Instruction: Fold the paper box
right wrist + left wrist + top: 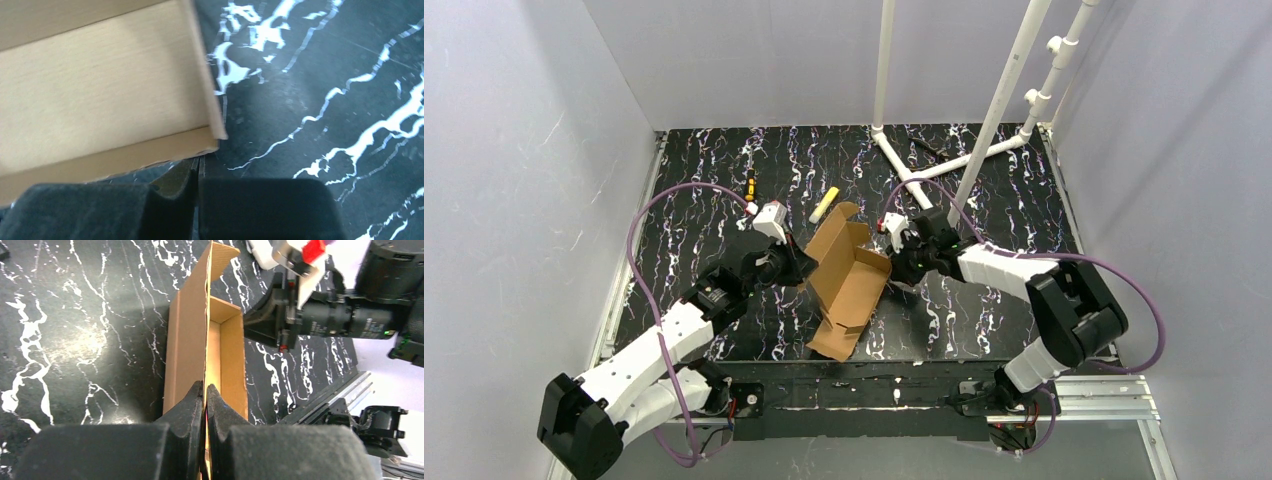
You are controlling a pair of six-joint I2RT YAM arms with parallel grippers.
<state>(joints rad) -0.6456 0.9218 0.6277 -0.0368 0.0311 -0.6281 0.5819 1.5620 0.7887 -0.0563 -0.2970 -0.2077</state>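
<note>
From above, we see a black table (704, 170) veined with white, walled in by pale panels. A white pipe frame (1004, 90) stands at its 1 o'clock corner.

The left arm (664, 340) reaches in from 7 o'clock and the right arm (1024, 280) from 5 o'clock. They meet at the middle of the table.

Between them lies the box (849, 280), brown cardboard, part folded into an open tray. Its long axis runs roughly from 12 to 6 o'clock. One flap rises at the 12 o'clock end and another lies flat at the 6 o'clock end.

The left gripper (205, 390) sits at the box's 9 o'clock side. Its fingers are pressed together, pinching the upright side wall of the box.

The right gripper (197, 170) sits at the box's 3 o'clock side. Its fingers are pressed together just beside a lower corner of the box. We cannot tell whether any cardboard is caught between them.

A yellow marker (823, 205) lies near the box at 11 o'clock. A small orange and black tool (748, 185) lies farther out at 10 o'clock.
</note>
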